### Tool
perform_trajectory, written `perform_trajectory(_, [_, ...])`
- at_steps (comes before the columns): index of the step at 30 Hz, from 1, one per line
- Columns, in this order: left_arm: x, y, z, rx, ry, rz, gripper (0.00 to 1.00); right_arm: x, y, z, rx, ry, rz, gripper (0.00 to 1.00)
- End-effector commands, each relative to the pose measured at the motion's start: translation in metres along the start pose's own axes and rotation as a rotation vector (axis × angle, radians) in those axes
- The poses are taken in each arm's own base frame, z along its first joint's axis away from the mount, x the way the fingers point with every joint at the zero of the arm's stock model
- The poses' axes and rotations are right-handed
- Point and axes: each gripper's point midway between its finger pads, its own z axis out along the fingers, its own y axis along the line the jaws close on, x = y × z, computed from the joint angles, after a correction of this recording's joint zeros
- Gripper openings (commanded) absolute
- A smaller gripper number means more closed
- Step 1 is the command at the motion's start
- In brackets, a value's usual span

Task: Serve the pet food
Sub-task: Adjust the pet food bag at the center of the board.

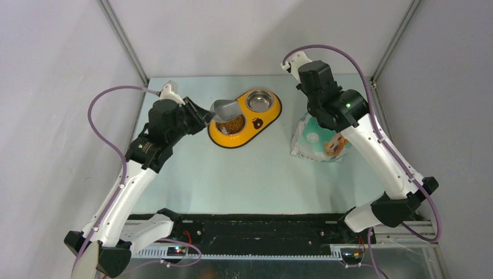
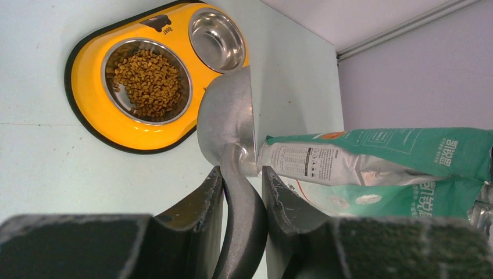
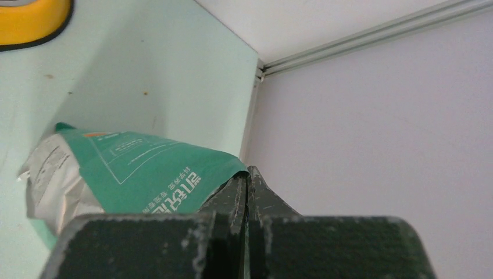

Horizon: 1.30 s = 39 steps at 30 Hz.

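The pet food [image 2: 148,78], brown kibble, fills the left steel bowl of a yellow double feeder [image 2: 87,64]; it also shows in the top view [image 1: 234,125]. The feeder's right bowl [image 2: 216,38] holds nothing. My left gripper [image 2: 242,180] is shut on the dark handle of a grey metal scoop [image 2: 229,119]. The scoop [image 1: 225,108] is tilted over the kibble bowl's far edge, with no kibble visible in it. My right gripper [image 3: 248,180] is shut on the top edge of the teal-and-white bag [image 3: 134,168], which stands at the right [image 1: 317,139].
The feeder [image 1: 256,125] sits at the back middle of the pale green table. Grey walls close in the back and both sides. The bag is near the right wall. The arm bases and a black rail lie along the near edge.
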Motion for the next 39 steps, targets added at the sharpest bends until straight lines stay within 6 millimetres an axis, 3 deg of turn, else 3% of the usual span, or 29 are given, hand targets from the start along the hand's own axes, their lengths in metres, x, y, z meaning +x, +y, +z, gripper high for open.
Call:
perform_trajectory(1, [-0.017, -0.021, -0.013, 0.087, -0.059, 0.001, 0.00, -0.038, -0.025, -0.038, -0.021, -0.141, 0.256, 0.00])
perform_trajectory(6, [-0.019, -0.022, -0.020, 0.094, -0.069, 0.002, 0.00, -0.065, -0.020, -0.045, -0.041, -0.152, 0.435, 0.00])
perform_trajectory(10, [-0.019, -0.021, -0.023, 0.091, -0.074, 0.003, 0.00, -0.077, -0.034, -0.045, -0.006, -0.163, 0.534, 0.00])
perform_trajectory(13, [-0.018, -0.021, -0.024, 0.090, -0.071, 0.004, 0.00, -0.071, -0.033, -0.039, -0.014, -0.139, 0.528, 0.00])
perform_trajectory(18, [-0.014, -0.018, -0.020, 0.085, -0.058, 0.005, 0.00, -0.039, -0.025, -0.033, -0.086, -0.082, 0.483, 0.00])
perform_trajectory(20, [-0.010, -0.020, -0.019, 0.099, -0.036, 0.007, 0.00, -0.032, -0.026, -0.036, -0.150, -0.093, 0.483, 0.08])
perform_trajectory(21, [-0.008, -0.023, -0.018, 0.113, -0.026, 0.008, 0.00, -0.027, -0.029, -0.037, -0.173, -0.098, 0.448, 0.26])
perform_trajectory(22, [-0.007, -0.023, -0.017, 0.115, -0.019, 0.009, 0.00, -0.023, -0.020, -0.045, -0.263, -0.114, 0.397, 0.35])
perform_trajectory(24, [-0.004, -0.024, -0.017, 0.121, -0.007, 0.016, 0.00, -0.013, -0.022, -0.053, -0.307, -0.146, 0.300, 0.61])
perform_trajectory(25, [-0.004, -0.023, -0.016, 0.119, -0.006, 0.018, 0.00, -0.007, -0.033, -0.063, -0.293, -0.178, 0.285, 0.84])
perform_trajectory(26, [-0.004, -0.022, -0.016, 0.117, -0.008, 0.019, 0.00, -0.005, -0.028, -0.064, -0.320, -0.189, 0.268, 0.91])
perform_trajectory(27, [-0.004, -0.022, -0.016, 0.117, -0.009, 0.021, 0.00, -0.002, -0.035, -0.075, -0.320, -0.225, 0.249, 0.97])
perform_trajectory(31, [-0.003, -0.027, -0.016, 0.143, -0.004, 0.024, 0.00, 0.009, -0.029, -0.083, -0.369, -0.261, 0.172, 0.99])
perform_trajectory(36, [0.001, -0.031, -0.016, 0.178, 0.010, 0.026, 0.00, 0.037, -0.038, -0.060, -0.369, -0.158, 0.110, 0.99])
perform_trajectory(39, [0.001, -0.034, -0.018, 0.202, 0.006, 0.030, 0.00, 0.040, -0.030, -0.049, -0.454, -0.147, 0.065, 0.99])
